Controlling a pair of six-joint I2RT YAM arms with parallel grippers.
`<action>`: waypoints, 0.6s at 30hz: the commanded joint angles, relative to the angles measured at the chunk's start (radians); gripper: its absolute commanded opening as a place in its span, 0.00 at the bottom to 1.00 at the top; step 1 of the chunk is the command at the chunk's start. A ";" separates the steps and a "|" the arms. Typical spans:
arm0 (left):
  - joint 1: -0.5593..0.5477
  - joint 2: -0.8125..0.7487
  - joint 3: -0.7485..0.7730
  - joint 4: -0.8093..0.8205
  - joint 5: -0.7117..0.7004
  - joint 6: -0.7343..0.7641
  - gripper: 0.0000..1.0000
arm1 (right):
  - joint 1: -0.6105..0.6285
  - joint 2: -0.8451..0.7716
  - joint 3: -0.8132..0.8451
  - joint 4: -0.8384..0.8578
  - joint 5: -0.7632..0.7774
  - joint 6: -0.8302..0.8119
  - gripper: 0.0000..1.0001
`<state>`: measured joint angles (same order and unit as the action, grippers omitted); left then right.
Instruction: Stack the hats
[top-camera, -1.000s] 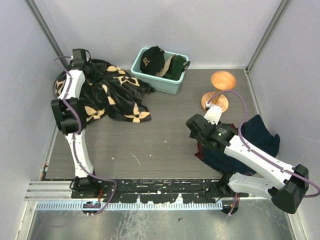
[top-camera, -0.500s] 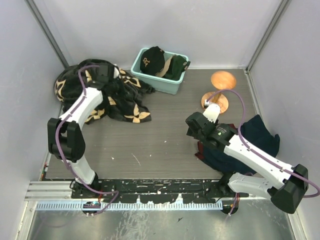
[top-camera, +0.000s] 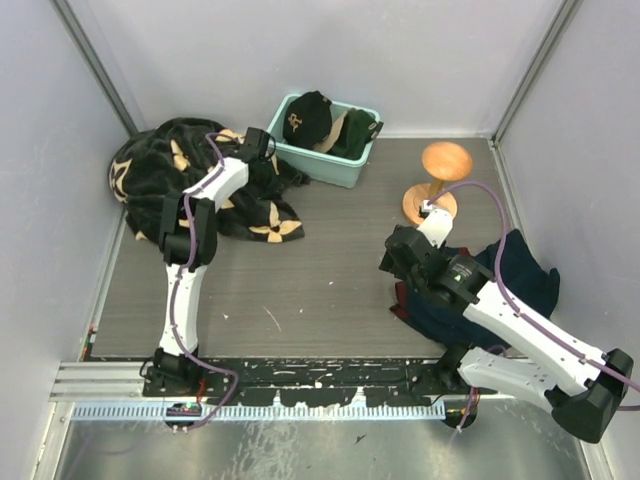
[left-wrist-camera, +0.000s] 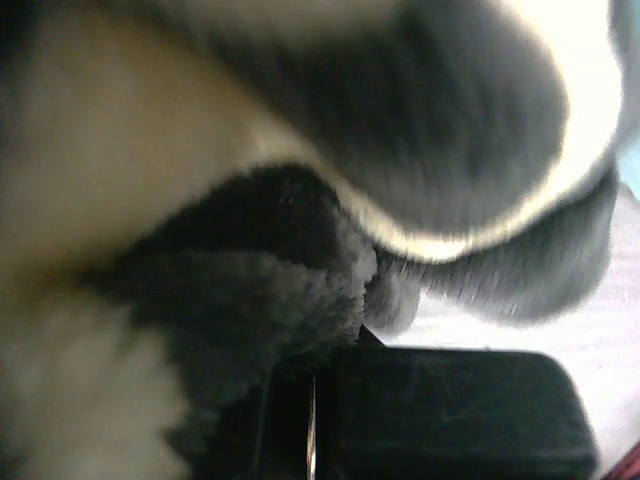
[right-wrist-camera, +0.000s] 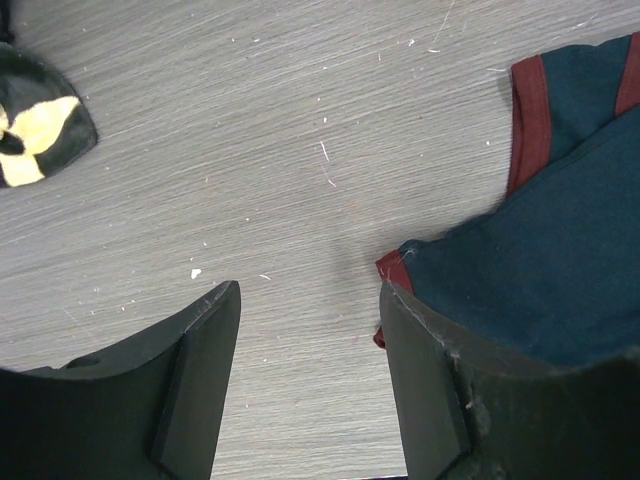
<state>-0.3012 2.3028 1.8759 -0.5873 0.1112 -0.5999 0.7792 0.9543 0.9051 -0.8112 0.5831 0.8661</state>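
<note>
A black cap with a tan logo (top-camera: 305, 117) and a dark green cap (top-camera: 356, 136) lie in a teal bin (top-camera: 322, 166) at the back, with a strip of tan cap (top-camera: 331, 134) between them. My left gripper (top-camera: 258, 143) is shut at the blanket's right edge, just left of the bin. In the left wrist view its jaws (left-wrist-camera: 316, 372) are pressed together with fuzzy black and tan blanket (left-wrist-camera: 250, 270) right in front. My right gripper (top-camera: 398, 258) (right-wrist-camera: 310, 292) stands open over bare table, nothing between its fingers.
The black blanket with tan flowers (top-camera: 165, 165) covers the back left; one corner (right-wrist-camera: 35, 115) shows in the right wrist view. A navy cloth with red trim (top-camera: 520, 272) (right-wrist-camera: 560, 260) lies beside the right fingers. A wooden stand (top-camera: 440, 178) rises at the back right.
The left arm swept from the far left corner across the blanket to its right edge by the bin, gripper opening and shutting again on the way. The right arm shifted slightly right.
</note>
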 joint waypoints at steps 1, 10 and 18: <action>0.107 0.147 0.227 -0.170 -0.203 0.048 0.00 | -0.008 -0.055 0.015 -0.023 0.048 -0.008 0.64; 0.386 0.386 0.659 -0.329 -0.256 0.076 0.00 | -0.012 -0.093 0.007 -0.107 0.080 0.032 0.64; 0.471 0.385 0.734 -0.197 -0.167 0.060 0.01 | -0.011 -0.015 0.058 -0.092 0.066 0.021 0.64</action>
<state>-0.0029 2.6610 2.5801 -0.8375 0.1314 -0.5869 0.7704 0.9005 0.9070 -0.9161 0.6239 0.8783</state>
